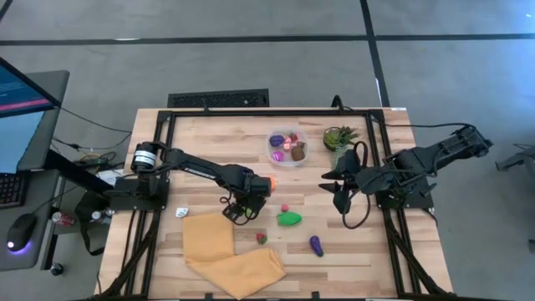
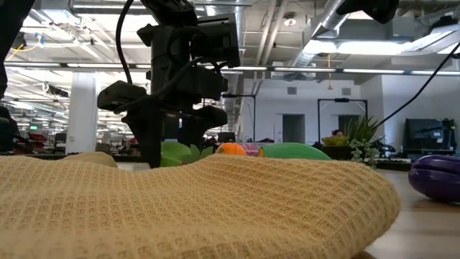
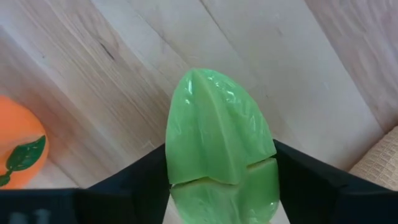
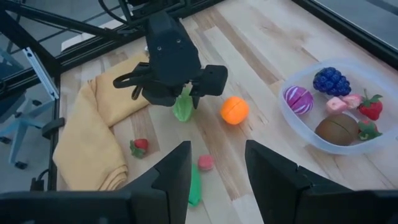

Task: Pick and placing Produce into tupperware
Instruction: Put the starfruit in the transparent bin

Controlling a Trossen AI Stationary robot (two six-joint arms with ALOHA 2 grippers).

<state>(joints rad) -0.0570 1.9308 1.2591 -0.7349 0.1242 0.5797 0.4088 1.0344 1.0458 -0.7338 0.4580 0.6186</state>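
My left gripper points down at the table's middle, beside the yellow cloth, shut on a pale green leafy piece of produce. An orange lies right next to it. The tupperware, farther back, holds purple, pink, brown and red pieces. A green piece, a small pink piece, a strawberry and a purple piece lie loose on the wood. My right gripper hovers open above the table's right side, with nothing between its fingers. My left gripper pinches the pale green piece between its two fingers, one finger on each of its two sides. The fingers come from above, pointing down. The piece lies on its side between them, on the table top.
A potted green plant stands at the back right, near my right arm. The crumpled yellow cloth fills the near left part of the table and rises across the low view. Bare wood lies between the orange and the tupperware.
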